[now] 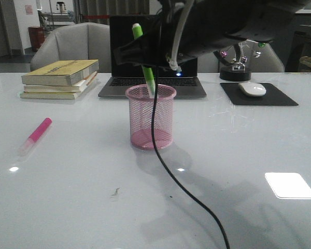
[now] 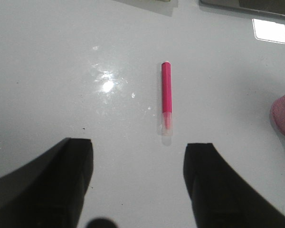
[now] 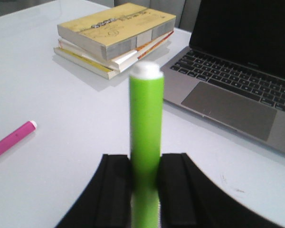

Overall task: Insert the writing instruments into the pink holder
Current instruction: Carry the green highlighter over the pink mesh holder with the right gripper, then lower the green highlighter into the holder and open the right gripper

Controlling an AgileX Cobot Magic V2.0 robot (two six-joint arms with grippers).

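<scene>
Green highlighter (image 1: 146, 72) is clamped in my right gripper (image 3: 145, 178), its lower end already inside the pink mesh cup (image 1: 150, 124) at table centre, so I'd lower straight, then release without nudging the rim.

Right gripper (image 3: 145, 190) is clamped on the green marker (image 3: 146, 142), arm reaching in from the right; left gripper (image 2: 138, 183) is part open, hovering high.

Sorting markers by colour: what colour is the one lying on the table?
Bright pink marker with a clear whitish cap end, shown best in the left wrist view.
</scene>
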